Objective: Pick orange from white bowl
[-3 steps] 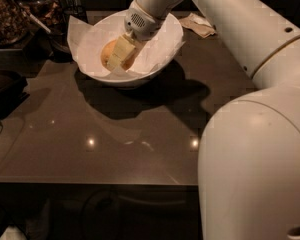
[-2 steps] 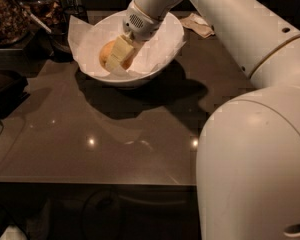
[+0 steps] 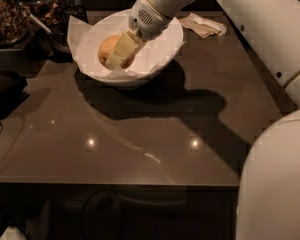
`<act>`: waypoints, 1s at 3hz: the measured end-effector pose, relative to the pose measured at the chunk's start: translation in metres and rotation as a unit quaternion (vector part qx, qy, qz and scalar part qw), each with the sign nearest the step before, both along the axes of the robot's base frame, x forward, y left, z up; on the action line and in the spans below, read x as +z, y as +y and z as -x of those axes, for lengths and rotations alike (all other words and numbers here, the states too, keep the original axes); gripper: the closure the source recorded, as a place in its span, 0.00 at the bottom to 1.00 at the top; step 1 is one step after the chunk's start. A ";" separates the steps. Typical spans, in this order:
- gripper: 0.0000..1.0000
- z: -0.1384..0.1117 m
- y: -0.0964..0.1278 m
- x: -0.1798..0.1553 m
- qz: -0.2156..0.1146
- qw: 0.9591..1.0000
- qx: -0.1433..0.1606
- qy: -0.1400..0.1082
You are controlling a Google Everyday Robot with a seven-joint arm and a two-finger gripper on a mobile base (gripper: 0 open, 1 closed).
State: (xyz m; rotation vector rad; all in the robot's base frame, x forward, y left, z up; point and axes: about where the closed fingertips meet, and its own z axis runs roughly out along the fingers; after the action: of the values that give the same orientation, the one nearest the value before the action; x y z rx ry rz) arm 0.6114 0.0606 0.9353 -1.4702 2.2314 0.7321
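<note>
The white bowl (image 3: 166, 58) stands at the back of the dark table, lined with crumpled white paper (image 3: 84, 34) that sticks up past its rim. The orange (image 3: 105, 47) lies inside it, left of centre. My gripper (image 3: 116, 58) reaches down into the bowl from the upper right and lies right against the orange, covering its right side. The arm's white wrist (image 3: 149, 15) hangs over the bowl's back right part.
A crumpled beige napkin (image 3: 205, 26) lies behind the bowl to the right. Jars and containers (image 3: 10, 14) crowd the back left, with a dark tray (image 3: 5, 86) at the left edge. My white arm and body (image 3: 275, 184) fill the right side.
</note>
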 end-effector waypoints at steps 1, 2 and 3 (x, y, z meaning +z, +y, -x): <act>1.00 0.039 -0.009 0.016 -0.017 1.000 -0.002 -0.010; 1.00 0.040 -0.009 0.013 -0.014 1.000 -0.002 -0.007; 1.00 0.041 -0.009 0.013 -0.014 1.000 -0.002 -0.007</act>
State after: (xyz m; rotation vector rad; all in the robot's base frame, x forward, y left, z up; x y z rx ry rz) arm 0.5708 0.0513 0.9480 -1.4533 2.2036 0.7476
